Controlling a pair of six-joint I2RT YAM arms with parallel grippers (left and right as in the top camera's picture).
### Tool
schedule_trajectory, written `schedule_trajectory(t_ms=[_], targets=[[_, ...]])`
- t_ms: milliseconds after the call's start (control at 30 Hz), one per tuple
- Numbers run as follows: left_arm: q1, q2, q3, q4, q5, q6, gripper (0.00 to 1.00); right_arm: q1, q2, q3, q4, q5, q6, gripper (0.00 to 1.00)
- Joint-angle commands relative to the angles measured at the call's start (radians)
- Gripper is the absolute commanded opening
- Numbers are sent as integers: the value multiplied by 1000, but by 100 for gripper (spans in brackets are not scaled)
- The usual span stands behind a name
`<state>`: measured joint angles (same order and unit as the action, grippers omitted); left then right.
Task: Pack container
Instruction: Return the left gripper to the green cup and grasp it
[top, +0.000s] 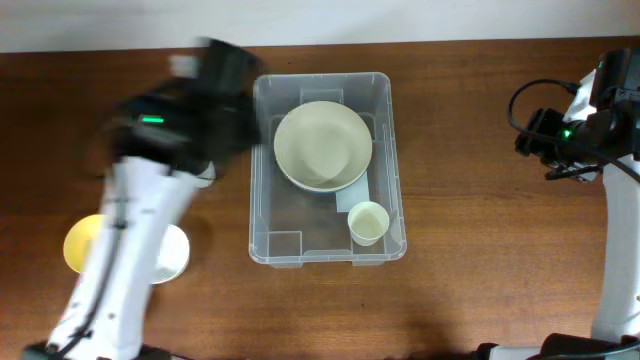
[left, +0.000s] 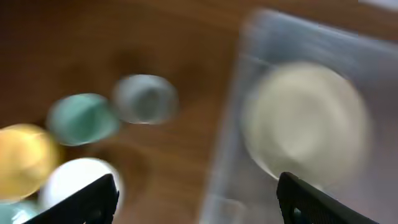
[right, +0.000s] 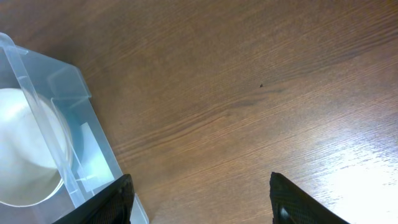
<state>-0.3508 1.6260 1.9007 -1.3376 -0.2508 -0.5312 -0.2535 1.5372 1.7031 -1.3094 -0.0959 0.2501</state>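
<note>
Black jaws of left gripper (left: 196, 200) and right gripper (right: 199, 200) apart, both empty, above wooden table (right: 249, 93).

Legible text, brands, numbers, signs: none. Container (top: 300, 225): pale label (top: 358, 192) on its base, print too small and blurred to read in any view.

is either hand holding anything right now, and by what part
Nothing is held. The left hand is open with nothing between its fingers, and the right hand is open over the table.
</note>
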Motion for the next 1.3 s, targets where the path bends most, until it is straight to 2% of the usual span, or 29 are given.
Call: schedule_trajectory(t_ms=[0,100,267,567,1000,1067,1267], targets=[[259,4,-9,-42,-41,13,84,5,3,-4,0,-2,-10,66],[478,35,-99,-31,1,13,84,5,3,-4,0,-2,-10,66],[570,71,-250,52,3,39,84,5,3,-4,0,-2,-10,66],[632,143,-446,223,98,99,84,5,3,-4,0,-2,-10,66],[649,301,-465,372,106,163,82,5,3,-4,0,-2,-10,66],[649,315,-465,386,106,164,76,5,3,-4,0,-2,-10,65],[649,338,-465,395,105,164,32,5,3,-4,-3,-2,-10,66]])
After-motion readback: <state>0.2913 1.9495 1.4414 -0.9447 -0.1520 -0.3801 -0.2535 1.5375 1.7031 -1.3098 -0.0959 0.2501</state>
